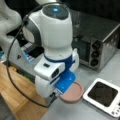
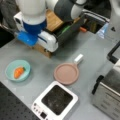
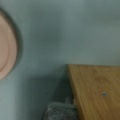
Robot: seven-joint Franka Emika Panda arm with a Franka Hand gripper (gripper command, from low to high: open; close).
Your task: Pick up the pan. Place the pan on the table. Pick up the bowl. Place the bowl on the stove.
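Bowl clear of arm; pan beside stove.

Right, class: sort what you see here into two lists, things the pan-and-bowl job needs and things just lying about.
Job:
pan, on the table beside the stove
bowl, holding orange food
gripper: fingertips not in view

Lying about:
toaster oven
wooden block

A white arm with blue trim, grey joint, glowing blue light, black cable.
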